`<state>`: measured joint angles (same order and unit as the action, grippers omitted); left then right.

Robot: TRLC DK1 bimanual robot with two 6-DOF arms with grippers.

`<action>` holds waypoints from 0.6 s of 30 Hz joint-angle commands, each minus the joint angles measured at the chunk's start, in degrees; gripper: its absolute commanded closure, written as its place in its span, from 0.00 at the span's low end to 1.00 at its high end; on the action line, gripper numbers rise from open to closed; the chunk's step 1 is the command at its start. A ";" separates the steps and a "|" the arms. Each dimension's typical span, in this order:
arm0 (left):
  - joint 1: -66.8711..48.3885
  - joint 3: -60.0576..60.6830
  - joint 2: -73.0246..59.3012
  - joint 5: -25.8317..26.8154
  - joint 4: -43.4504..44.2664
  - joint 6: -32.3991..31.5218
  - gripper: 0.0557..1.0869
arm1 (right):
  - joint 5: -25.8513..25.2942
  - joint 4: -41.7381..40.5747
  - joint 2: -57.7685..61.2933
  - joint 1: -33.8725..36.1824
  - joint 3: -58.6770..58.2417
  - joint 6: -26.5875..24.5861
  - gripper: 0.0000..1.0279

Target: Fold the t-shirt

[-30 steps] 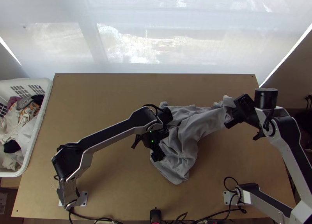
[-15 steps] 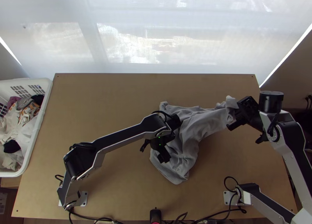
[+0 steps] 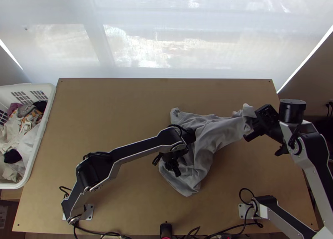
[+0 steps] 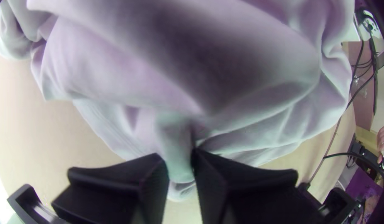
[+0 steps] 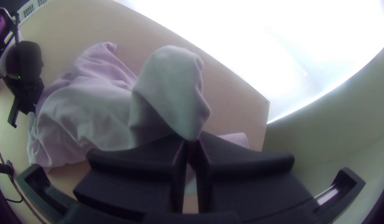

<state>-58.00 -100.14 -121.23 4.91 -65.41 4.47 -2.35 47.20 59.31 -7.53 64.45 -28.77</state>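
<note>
Basket (image 3: 42,130) of white slatted plastic is standing against the table's left edge, holding a jumble of clothes (image 3: 26,133) in white, black, purple and orange. Below it, a pale label (image 3: 3,216) is showing near the lower left corner, its print too small to read. Light brown and plain, the wooden table (image 3: 104,105) is carrying small dark holes at its corners, and behind its far edge a translucent pale screen (image 3: 137,14) is glowing with daylight. Black cables (image 3: 102,234) are trailing along the near edge, and a small black device (image 3: 166,230) is sitting there midway. Just right of the table's middle, the left gripper (image 3: 177,172) is pointing down over the cloth, its fingers pinching a fold. Under and beyond it, the grey t-shirt (image 3: 204,141) is lying bunched and creased, its right-hand end narrowing toward the right gripper (image 3: 252,124). That one is clenching the end between its fingers, a flap of fabric flopping over past the fingertips. Farther right, a dark, shadowed wall (image 3: 308,72) is rising beside the screen.
</note>
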 commanded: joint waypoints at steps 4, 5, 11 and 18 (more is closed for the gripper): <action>6.32 -0.23 9.78 0.98 -2.36 1.68 0.97 | -0.02 0.96 -0.60 -0.20 3.49 -0.67 0.97; 7.81 -0.23 11.89 1.07 -2.53 1.68 0.97 | -0.02 1.14 -0.77 -0.38 4.29 -0.84 0.97; 16.51 -1.11 23.23 2.56 -2.53 1.68 0.97 | 0.06 1.93 -0.77 -4.16 11.67 -1.28 0.97; 24.42 -6.03 30.44 2.92 -2.18 0.72 0.97 | -0.02 4.74 3.09 -8.82 24.24 -1.28 0.97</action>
<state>-41.10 -102.59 -98.32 7.22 -67.96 5.93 -2.35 49.87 59.64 -12.49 78.61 -29.91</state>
